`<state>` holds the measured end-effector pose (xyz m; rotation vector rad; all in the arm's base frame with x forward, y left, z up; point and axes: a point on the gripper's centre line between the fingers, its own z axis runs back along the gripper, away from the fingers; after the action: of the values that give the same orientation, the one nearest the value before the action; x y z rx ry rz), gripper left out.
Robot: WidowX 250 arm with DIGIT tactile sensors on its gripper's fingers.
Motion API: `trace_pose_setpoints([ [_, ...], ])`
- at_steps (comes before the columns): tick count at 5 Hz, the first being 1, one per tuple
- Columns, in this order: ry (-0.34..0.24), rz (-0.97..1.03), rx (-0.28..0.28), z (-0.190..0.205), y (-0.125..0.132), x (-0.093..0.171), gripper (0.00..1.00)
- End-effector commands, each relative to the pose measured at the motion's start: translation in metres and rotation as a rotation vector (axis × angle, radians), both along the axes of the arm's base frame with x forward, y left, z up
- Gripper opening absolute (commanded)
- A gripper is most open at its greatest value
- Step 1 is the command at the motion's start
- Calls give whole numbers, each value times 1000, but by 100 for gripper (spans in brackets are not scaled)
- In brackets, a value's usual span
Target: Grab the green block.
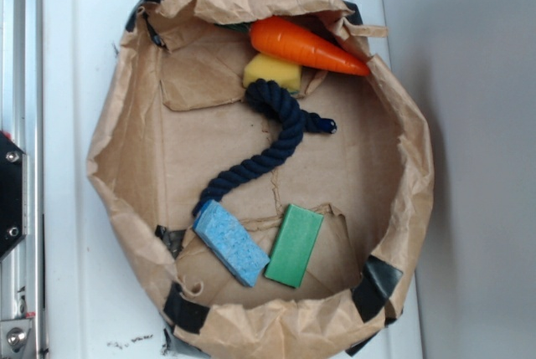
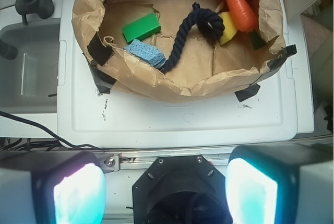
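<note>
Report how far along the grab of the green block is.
Done: nothing visible yet. The green block lies flat on the floor of the paper bag, beside the blue block. In hand: nothing; in the wrist view the gripper is open, back outside the bag. Left: reach in, close on the block, lift.

a white plastic lid point(image 1: 84, 125) serves as the work surface, beside a grey wall point(image 1: 477, 83) (evenly lit).

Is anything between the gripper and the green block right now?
Yes: the paper bag's near wall rises between the open gripper and the green block. Inside, the blue block lies right beside it; nothing covers its top.
</note>
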<state>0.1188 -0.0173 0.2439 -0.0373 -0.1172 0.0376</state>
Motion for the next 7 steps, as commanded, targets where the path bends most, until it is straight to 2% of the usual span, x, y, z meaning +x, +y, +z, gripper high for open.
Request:
trace_pose_setpoints([
  [1, 0, 0, 0, 0, 0, 0, 100],
  [2, 11, 6, -6, -2, -20, 9, 100],
  [3, -7, 1, -36, -3, -20, 15, 100],
  [4, -10, 27, -39, -10, -24, 26, 100],
  [6, 28, 44, -70, -33, -38, 68, 100],
  [7, 9, 71, -43, -44, -55, 89, 100],
])
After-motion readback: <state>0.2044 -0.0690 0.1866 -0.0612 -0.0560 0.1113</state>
